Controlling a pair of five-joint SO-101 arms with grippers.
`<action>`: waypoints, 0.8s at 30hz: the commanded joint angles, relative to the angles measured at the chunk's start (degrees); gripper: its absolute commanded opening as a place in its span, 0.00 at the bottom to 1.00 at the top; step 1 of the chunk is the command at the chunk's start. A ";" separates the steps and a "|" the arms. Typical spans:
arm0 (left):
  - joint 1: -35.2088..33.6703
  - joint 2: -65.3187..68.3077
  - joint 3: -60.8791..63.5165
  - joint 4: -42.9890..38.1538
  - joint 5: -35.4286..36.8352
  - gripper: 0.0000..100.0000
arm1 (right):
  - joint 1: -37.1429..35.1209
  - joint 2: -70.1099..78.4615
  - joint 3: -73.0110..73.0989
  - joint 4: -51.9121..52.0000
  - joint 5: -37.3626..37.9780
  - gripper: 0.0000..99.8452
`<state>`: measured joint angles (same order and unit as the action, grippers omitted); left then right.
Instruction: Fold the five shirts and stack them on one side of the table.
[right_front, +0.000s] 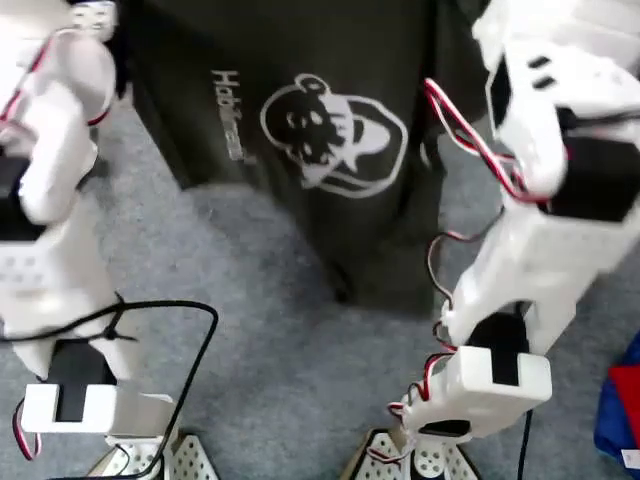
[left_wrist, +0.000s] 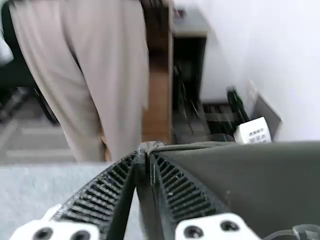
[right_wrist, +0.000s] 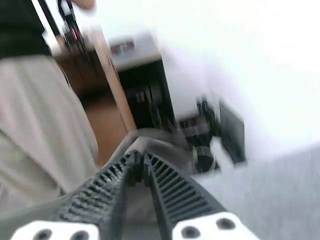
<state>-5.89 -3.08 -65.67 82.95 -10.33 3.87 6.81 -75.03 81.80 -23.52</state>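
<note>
A dark shirt (right_front: 300, 210) with a white printed emblem hangs over the far half of the grey table (right_front: 290, 370), its lower hem resting on the surface. My left arm (right_front: 50, 130) rises at the shirt's left side and my right arm (right_front: 560, 140) at its right side. In the left wrist view my left gripper (left_wrist: 146, 161) is shut on a pinched edge of the dark shirt (left_wrist: 240, 185), which stretches away taut. In the right wrist view my right gripper (right_wrist: 138, 161) is shut on a bunched fold of the shirt (right_wrist: 161, 142).
A blue and red garment (right_front: 620, 400) lies at the table's right edge. A black cable (right_front: 190, 340) loops near the left arm's base. A wooden cabinet (left_wrist: 157, 90) and a white wall stand beyond the table.
</note>
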 joint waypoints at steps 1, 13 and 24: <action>-2.37 -0.84 -8.79 0.88 -0.26 0.02 | 1.54 -3.56 -10.42 -1.14 0.26 0.00; 3.25 -0.75 -29.10 17.85 -5.01 0.02 | 0.04 -7.69 -9.19 5.27 6.77 0.01; 6.07 1.27 -16.00 13.01 -1.14 0.02 | 0.22 -4.00 17.19 13.36 9.41 0.01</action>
<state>-2.55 -2.99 -85.98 99.91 -14.64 0.62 2.77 -62.11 94.90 -14.37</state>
